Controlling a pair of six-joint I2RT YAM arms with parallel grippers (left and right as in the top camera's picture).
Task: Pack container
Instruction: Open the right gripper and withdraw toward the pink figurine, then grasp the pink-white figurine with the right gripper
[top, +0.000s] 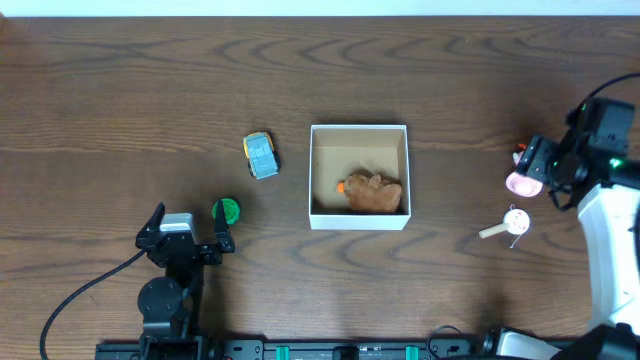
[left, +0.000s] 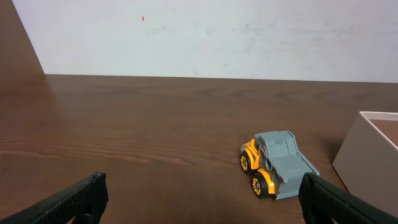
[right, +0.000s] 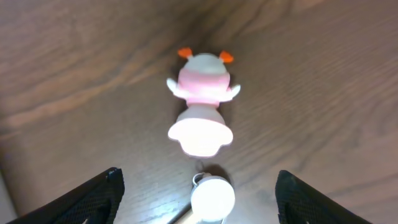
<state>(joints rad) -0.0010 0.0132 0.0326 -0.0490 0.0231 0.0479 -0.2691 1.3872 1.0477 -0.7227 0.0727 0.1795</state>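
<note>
Pack job looks partly done. The container (top: 360, 131) sits mid-frame in overhead view w/ one brown plush (top: 374, 193) in its lower-right part, a bit of orange at the plush's left; rest of the box floor is bare. Outside the box: toy car (top: 261, 155) just left of it, small green piece (top: 227, 210) lower left, pink-white figure (top: 520, 183) and a white round item w/ a stick (top: 510, 225) at far right. Right gripper (right: 198, 176) hangs over the figure (right: 200, 106), fingers wide apart, nothing between them, so prob. the step in hand is lining up on that figure. Next move calls for dropping straight down, straddling its narrow body, closing, then carrying left to the box. Left gripper (left: 202, 183), lower left in overhead, is spread too and faces the car (left: 277, 165), w/ the container wall (left: 364, 152) at right edge.
</note>
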